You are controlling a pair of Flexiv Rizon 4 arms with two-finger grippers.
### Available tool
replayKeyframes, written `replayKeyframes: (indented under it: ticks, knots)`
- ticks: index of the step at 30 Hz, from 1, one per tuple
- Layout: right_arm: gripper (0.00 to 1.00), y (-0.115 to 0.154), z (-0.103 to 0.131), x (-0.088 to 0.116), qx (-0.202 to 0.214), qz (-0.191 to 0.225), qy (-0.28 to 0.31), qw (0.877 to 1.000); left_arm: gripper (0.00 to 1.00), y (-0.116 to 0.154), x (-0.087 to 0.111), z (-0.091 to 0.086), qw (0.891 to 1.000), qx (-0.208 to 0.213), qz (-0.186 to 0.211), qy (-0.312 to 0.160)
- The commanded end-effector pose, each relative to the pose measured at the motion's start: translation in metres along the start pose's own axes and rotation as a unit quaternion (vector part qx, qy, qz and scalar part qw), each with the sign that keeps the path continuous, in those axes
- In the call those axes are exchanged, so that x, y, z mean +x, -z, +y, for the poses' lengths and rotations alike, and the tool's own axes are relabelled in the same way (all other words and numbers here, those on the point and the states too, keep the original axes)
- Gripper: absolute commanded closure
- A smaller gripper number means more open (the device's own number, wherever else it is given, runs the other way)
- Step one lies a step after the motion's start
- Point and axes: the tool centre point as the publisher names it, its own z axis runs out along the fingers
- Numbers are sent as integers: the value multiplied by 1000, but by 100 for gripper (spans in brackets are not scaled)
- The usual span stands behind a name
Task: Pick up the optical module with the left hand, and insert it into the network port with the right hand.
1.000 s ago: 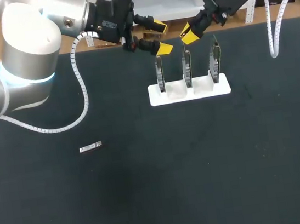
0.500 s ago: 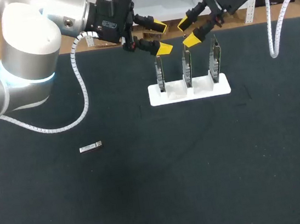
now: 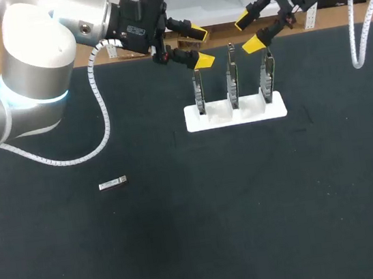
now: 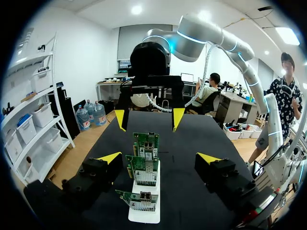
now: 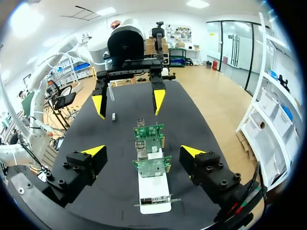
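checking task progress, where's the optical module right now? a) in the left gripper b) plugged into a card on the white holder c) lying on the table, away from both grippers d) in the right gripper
C: the optical module lies flat on the table, apart from the open, empty left gripper and right gripper.

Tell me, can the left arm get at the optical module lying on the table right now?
Probably yes. The optical module lies alone on bare table on that arm's side, nothing over it, and the left gripper is open and empty, up by the card stand.
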Motion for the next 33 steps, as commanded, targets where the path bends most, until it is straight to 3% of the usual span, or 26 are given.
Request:
replayKeyframes:
  ticks: [1, 3, 4, 6, 22, 33]
  knots:
    - [0, 4, 10, 4, 13, -6, -2, 1000, 0, 0, -1, 1, 1000, 1, 2, 1]
    - [0, 5, 11, 5, 14, -8, -2, 1000, 0, 0, -1, 1, 1000, 1, 2, 1]
    - [52, 5, 12, 6, 14, -10, -3, 1000, 0, 0, -1, 1, 1000, 1, 2, 1]
    - [100, 6, 12, 6, 16, -12, -3, 1000, 0, 0, -1, 1, 1000, 1, 2, 1]
    - [100, 3, 12, 2, 16, -16, 10, 1000, 0, 0, -1, 1, 1000, 1, 2, 1]
    - [100, -7, 5, -13, 9, -23, 24, 999, 0, 0, -1, 1, 1000, 1, 2, 1]
